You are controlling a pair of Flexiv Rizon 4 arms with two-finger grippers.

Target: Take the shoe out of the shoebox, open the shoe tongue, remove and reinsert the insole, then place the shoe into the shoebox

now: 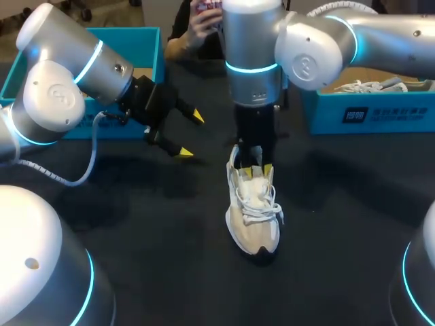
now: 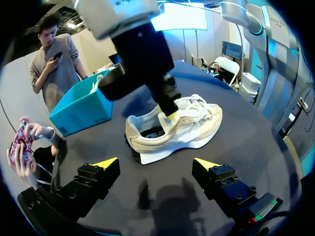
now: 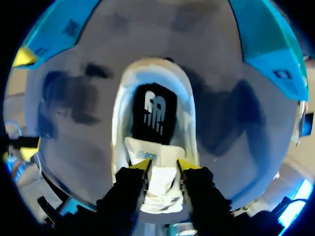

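We see the shoe [image 1: 253,214] standing on the table [image 1: 136,224] at mid-frame, toe toward the lower edge. Our right gripper [image 3: 163,167] stands straight over it, pinching its tongue [image 3: 152,152] between both fingers; the black insole [image 3: 153,113] lies inside. Our left gripper [image 1: 190,134] hangs spread and empty at upper left, apart from the shoe. A blue box [image 1: 367,112] sits upper right.

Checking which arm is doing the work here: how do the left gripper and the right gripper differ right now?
The left gripper is wide open and holds nothing; the right gripper is pinched on the shoe tongue. The left gripper hangs beside the white sneaker, apart from it; the right gripper points straight down into it from above. Both are black with yellow tips.
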